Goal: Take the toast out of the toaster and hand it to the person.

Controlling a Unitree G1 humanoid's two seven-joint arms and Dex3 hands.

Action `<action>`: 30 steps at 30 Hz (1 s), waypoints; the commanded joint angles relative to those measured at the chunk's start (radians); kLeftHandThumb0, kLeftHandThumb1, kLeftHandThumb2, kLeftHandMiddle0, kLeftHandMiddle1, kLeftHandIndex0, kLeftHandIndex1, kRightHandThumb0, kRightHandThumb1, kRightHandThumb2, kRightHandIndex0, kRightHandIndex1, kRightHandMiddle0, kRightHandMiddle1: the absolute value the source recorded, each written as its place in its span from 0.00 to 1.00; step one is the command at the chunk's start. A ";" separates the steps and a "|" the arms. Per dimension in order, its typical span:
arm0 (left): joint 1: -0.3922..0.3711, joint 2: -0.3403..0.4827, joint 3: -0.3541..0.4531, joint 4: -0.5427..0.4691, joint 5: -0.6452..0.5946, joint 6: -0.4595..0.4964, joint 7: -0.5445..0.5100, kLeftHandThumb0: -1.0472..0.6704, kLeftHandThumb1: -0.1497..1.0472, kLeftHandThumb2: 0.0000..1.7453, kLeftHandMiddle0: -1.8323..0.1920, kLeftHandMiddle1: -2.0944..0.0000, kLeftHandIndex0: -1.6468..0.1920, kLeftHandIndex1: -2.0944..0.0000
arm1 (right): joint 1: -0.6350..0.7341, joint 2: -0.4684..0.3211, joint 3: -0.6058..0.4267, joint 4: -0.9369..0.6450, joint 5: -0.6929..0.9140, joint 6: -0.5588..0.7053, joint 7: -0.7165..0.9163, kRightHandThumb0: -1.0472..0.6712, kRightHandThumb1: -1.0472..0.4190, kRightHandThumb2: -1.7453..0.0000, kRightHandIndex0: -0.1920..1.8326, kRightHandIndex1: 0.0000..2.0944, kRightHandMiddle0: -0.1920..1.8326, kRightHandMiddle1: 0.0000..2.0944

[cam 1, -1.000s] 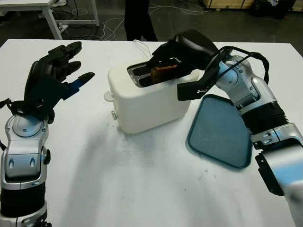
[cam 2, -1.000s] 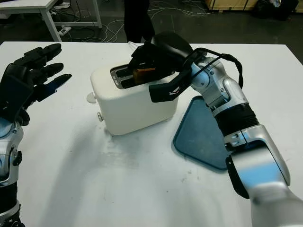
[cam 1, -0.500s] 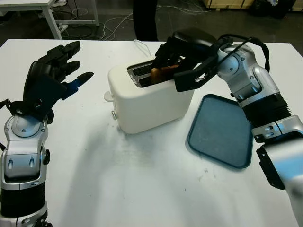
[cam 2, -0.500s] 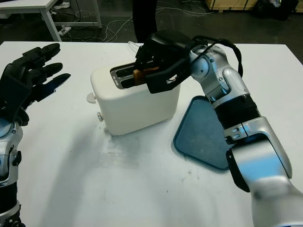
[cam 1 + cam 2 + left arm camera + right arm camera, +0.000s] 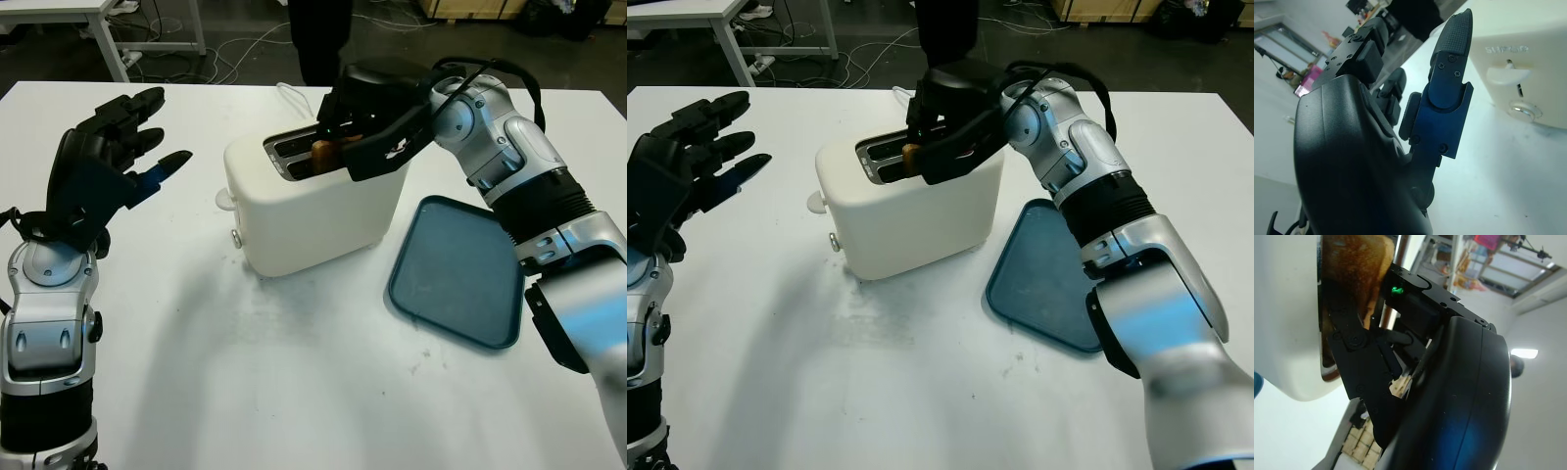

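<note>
A white tabletop (image 5: 294,392) stands on a dark floor strewn with cables, and a person in dark clothing (image 5: 323,34) stands just beyond its far edge. A cream plastic two-slot toaster (image 5: 309,211) sits near the middle of the tabletop, with embossed lettering above its lever that is too faint to read. A browned slice of toast (image 5: 326,153) stands in its slot, and the black right hand (image 5: 367,113) has its fingers still partly open around it from above. A blue-grey plastic tray (image 5: 456,269) lies near the right edge. The black left hand (image 5: 103,162) is raised, open and holding nothing, near the left edge.
</note>
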 commanded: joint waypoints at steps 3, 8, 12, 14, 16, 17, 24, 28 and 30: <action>0.010 0.002 0.001 0.001 -0.006 -0.012 0.002 0.23 0.89 0.05 0.69 0.89 0.63 1.00 | 0.049 -0.021 0.058 0.023 -0.067 -0.110 -0.057 0.25 0.14 0.99 0.61 0.62 0.76 0.07; 0.010 0.003 0.000 0.000 -0.005 -0.010 0.002 0.23 0.89 0.06 0.69 0.89 0.63 1.00 | 0.061 -0.038 0.066 0.044 -0.113 -0.192 -0.227 0.30 0.09 0.83 0.64 0.83 0.52 0.80; 0.007 0.006 -0.004 -0.002 0.001 -0.006 0.002 0.23 0.89 0.06 0.68 0.89 0.63 1.00 | 0.051 -0.042 0.044 0.064 -0.121 -0.235 -0.348 0.31 0.09 0.78 0.64 0.83 0.51 0.83; 0.007 0.007 -0.005 -0.004 0.004 -0.004 0.002 0.23 0.89 0.06 0.68 0.89 0.63 1.00 | 0.051 -0.036 0.023 0.078 -0.106 -0.253 -0.403 0.33 0.09 0.79 0.64 0.83 0.51 0.83; 0.007 0.005 -0.004 -0.003 0.000 -0.006 0.002 0.23 0.89 0.06 0.69 0.89 0.63 1.00 | 0.044 -0.033 0.002 0.085 -0.095 -0.266 -0.440 0.33 0.09 0.79 0.64 0.83 0.50 0.83; 0.006 0.003 -0.003 -0.002 -0.002 -0.006 0.002 0.23 0.89 0.06 0.69 0.89 0.63 1.00 | 0.038 -0.034 -0.005 0.086 -0.098 -0.272 -0.463 0.33 0.09 0.78 0.64 0.83 0.50 0.83; 0.005 0.007 -0.010 -0.003 0.008 -0.004 0.004 0.23 0.89 0.06 0.68 0.89 0.63 1.00 | -0.023 -0.029 -0.077 0.094 -0.064 -0.252 -0.499 0.31 0.09 0.76 0.65 0.83 0.49 0.83; 0.005 0.006 -0.006 -0.002 0.003 -0.004 0.003 0.23 0.89 0.06 0.68 0.89 0.63 1.00 | -0.061 -0.025 -0.129 0.104 -0.038 -0.223 -0.467 0.31 0.09 0.75 0.63 0.83 0.48 0.83; 0.008 0.011 -0.008 -0.004 0.010 -0.006 0.003 0.23 0.89 0.06 0.68 0.89 0.63 1.00 | -0.080 -0.027 -0.140 0.130 -0.034 -0.222 -0.469 0.30 0.09 0.75 0.63 0.83 0.49 0.83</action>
